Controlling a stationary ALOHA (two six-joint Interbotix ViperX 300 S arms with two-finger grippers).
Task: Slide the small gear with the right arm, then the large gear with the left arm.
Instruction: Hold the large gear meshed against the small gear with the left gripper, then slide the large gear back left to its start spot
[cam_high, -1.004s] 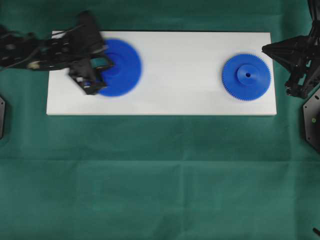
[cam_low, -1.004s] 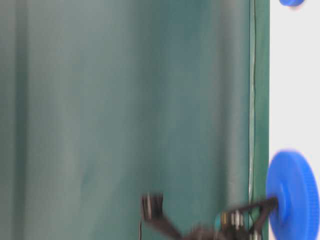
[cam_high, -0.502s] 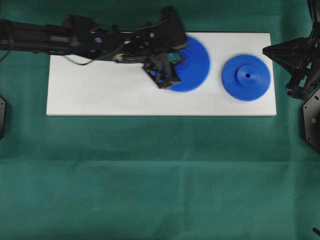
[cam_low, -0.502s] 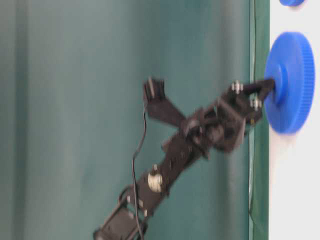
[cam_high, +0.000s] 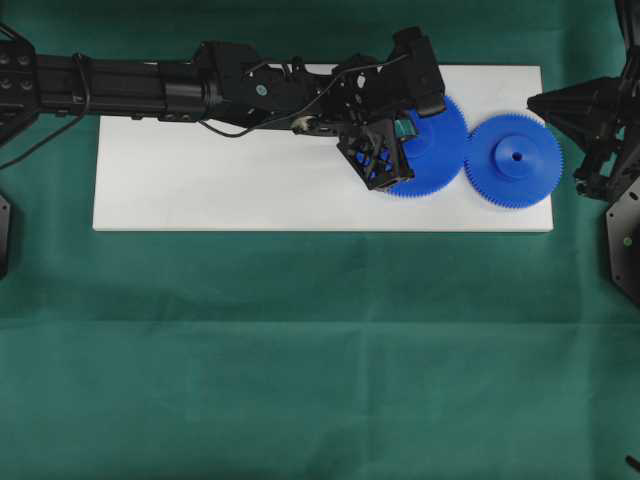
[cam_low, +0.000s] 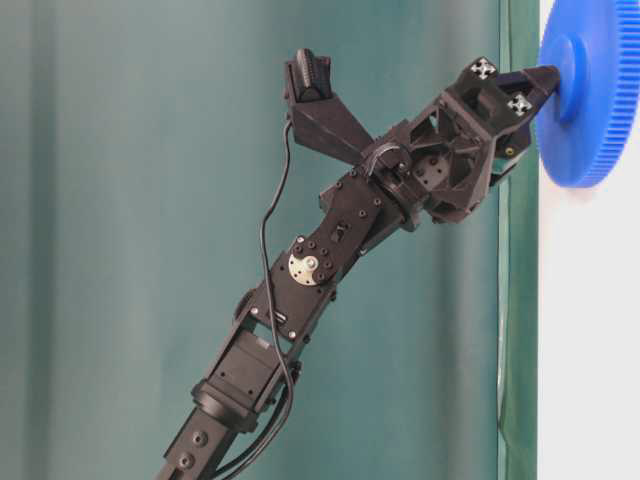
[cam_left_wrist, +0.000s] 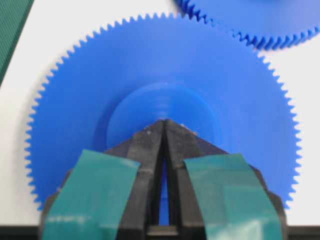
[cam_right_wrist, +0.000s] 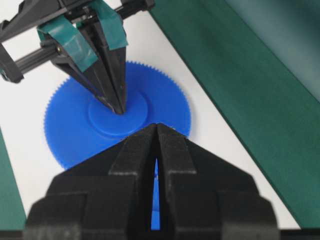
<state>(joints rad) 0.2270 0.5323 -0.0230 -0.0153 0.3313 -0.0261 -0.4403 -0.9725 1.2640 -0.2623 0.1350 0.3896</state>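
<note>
Here the white board (cam_high: 250, 190) lies on the green cloth (cam_high: 300, 350), with the left arm (cam_high: 150, 85) stretched across it. The left gripper (cam_left_wrist: 164, 124) has its 2 fingers pressed together, tips planted on the raised hub of the large gear (cam_high: 435, 150), which sits directly under and around those tips. Just beyond the tips, on the far side from the arm, the small gear (cam_high: 515, 162) lies flat on the board, its teeth meeting the large gear's teeth. The right gripper (cam_right_wrist: 156, 127) hangs beside the board's end, fingers pressed together with nothing between them, apart from the small gear.
</note>
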